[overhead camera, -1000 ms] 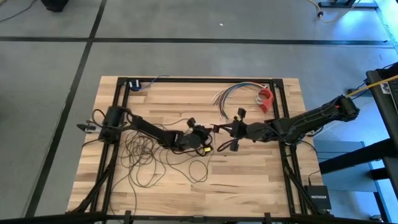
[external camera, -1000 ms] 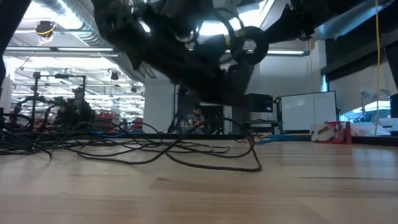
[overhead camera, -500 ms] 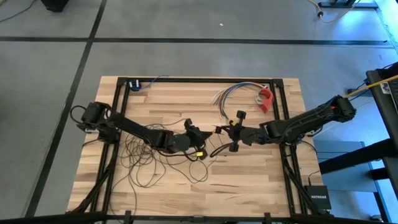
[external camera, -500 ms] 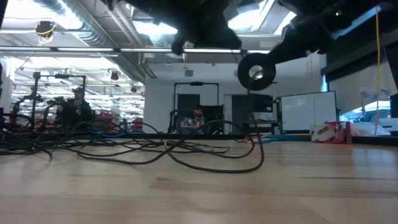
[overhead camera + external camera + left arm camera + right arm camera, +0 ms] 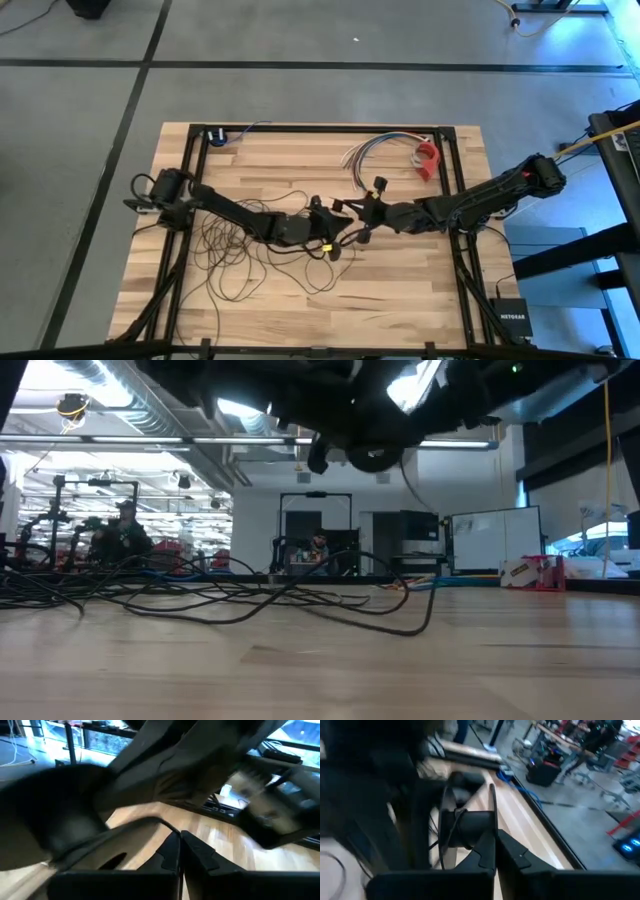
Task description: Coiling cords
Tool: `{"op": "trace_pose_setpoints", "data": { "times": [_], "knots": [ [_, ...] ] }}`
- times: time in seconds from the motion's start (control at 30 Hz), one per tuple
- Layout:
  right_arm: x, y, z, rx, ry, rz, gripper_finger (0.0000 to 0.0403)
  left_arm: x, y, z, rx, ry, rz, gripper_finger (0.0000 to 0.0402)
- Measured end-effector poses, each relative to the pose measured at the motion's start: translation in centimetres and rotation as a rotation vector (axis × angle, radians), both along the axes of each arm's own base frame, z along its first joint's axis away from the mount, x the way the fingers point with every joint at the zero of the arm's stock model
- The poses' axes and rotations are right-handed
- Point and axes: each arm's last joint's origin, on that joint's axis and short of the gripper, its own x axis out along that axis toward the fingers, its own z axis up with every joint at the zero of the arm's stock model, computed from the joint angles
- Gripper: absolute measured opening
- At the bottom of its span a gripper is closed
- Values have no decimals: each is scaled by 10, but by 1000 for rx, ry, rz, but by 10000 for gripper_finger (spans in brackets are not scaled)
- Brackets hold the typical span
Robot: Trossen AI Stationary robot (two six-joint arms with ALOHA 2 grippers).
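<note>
the cords (image 5: pixel 235 255) sprawl in loose loops over the worktop (image 5: pixel 400 300) at about eight o'clock, one strand rising to the centre where both arms meet. the left claw (image 5: pixel 338 210) is pinched tight, seemingly on that strand. the right claw (image 5: pixel 368 205) clamps the small black puck (image 5: pixel 470 825). i'd judge the wire light, limp and springy, tangle-prone; best gripped near the puck end.

High cam: overhead, straight down, far enough to take in the whole table (image 5: pixel 400 290). Low cam: at tabletop level, facing across into the room. Wrist cams: very close, just behind each end effector's fingers. High & low share the cord (image 5: pixel 330 610) below the end effectors.
</note>
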Motion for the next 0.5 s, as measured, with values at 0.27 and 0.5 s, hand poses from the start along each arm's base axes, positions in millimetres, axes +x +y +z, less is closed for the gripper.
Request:
{"op": "trace_pose_setpoints", "data": {
  "times": [0.27,0.5],
  "knots": [
    [-2,0,16,41,-117,23,3,0,1,-11,58,73,33,4],
    [-19,-3,35,83,-159,52,3,-4,7,-24,109,215,104,4]
  ]
}}
